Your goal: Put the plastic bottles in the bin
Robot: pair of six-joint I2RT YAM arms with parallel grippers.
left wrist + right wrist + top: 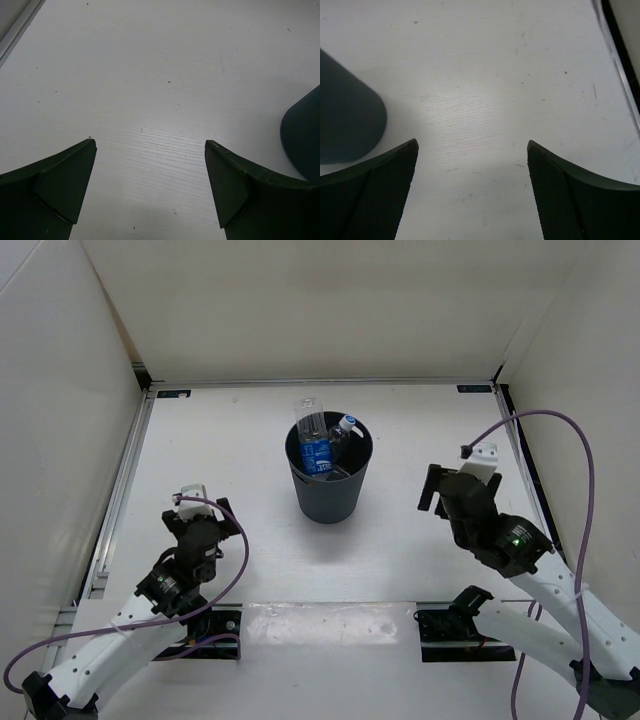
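Seen from above, plastic bottles (318, 448) stand inside the bin (328, 498), toward the far edge of the bench (230, 440). The wrist views catch only the bin's outer wall. Left gripper (150, 165) and right gripper (472, 165) are both spread.

Bright, even overhead light is flooding the white worktop (250, 570); glare is blooming near its front edge. The bin (328, 495) is casting a faint, soft shadow. The left tool (150, 141) is rendering dark and soft-edged up close.

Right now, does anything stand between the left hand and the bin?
Nothing visible does. Only bare table lies between the open left hand and the bin, seen at the right edge of the left wrist view. Bottles already sit inside it.
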